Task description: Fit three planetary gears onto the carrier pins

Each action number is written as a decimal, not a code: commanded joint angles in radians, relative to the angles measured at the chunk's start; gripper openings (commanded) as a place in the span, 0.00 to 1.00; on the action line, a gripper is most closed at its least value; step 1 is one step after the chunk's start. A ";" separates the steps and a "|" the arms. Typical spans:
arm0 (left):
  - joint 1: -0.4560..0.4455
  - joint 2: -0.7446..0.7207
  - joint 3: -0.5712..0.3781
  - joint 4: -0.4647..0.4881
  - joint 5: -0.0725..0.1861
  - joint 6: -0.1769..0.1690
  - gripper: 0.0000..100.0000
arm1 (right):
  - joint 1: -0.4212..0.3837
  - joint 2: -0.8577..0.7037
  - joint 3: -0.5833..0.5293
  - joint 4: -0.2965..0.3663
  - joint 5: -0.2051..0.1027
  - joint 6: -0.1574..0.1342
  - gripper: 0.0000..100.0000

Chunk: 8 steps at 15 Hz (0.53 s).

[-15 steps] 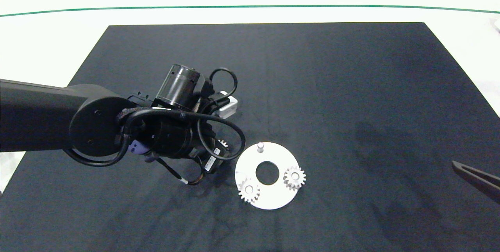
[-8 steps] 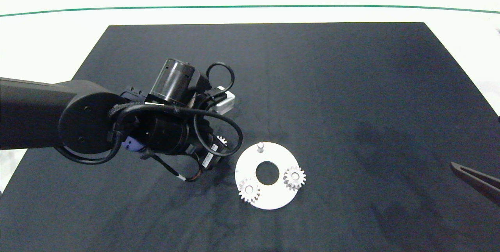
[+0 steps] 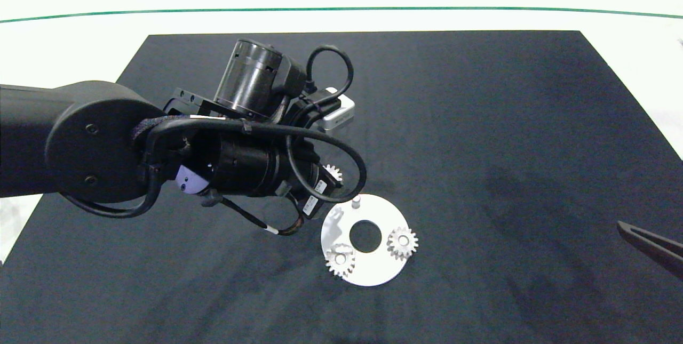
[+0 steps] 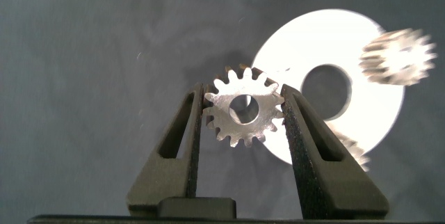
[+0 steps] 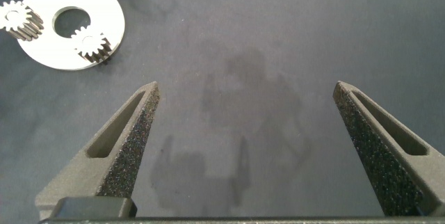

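above the dark mat, my left gripper (image 4: 242, 113) is clamped on the third gear (image 4: 243, 116) — two gears (image 3: 340, 260) seated on the disc (image 3: 373, 269), one pin (image 3: 356, 202) bare; right gripper (image 5: 247, 113) idle, fingers apart.

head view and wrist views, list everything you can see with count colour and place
planetary gears: three, pale grey-white; two seated on the disc, one held above the mat
white disc: one, ring-shaped, lying flat on the mat
carrier pins: one bare white pin at the disc's far edge; the others sit under gears
black mat: one, covering the table
table: one, white, green line along the far side
left gripper: shut on the third gear, beside the disc
right gripper: open, parked at the mat's right edge
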 commanded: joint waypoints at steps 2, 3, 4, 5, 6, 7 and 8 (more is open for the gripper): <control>-0.028 0.060 -0.039 0.016 0.014 -0.001 0.16 | 0.002 -0.001 0.000 0.001 0.000 -0.003 1.00; -0.028 0.071 -0.054 0.018 0.014 -0.001 0.16 | 0.000 -0.001 0.000 0.001 0.000 -0.003 1.00; -0.027 0.076 -0.057 0.019 0.014 -0.001 0.16 | 0.000 0.000 0.000 0.001 0.000 -0.003 1.00; -0.025 0.085 -0.057 0.018 0.014 -0.001 0.16 | 0.000 0.000 0.000 0.001 -0.002 -0.003 1.00; -0.028 0.093 -0.059 0.018 0.014 0.001 0.16 | 0.000 -0.001 0.000 0.001 -0.002 -0.003 1.00; -0.030 0.094 -0.062 0.018 0.014 0.001 0.16 | 0.000 -0.003 0.000 0.001 -0.002 -0.003 1.00; -0.041 0.094 -0.063 0.018 0.014 0.001 0.16 | 0.000 -0.007 0.000 0.001 -0.002 -0.003 1.00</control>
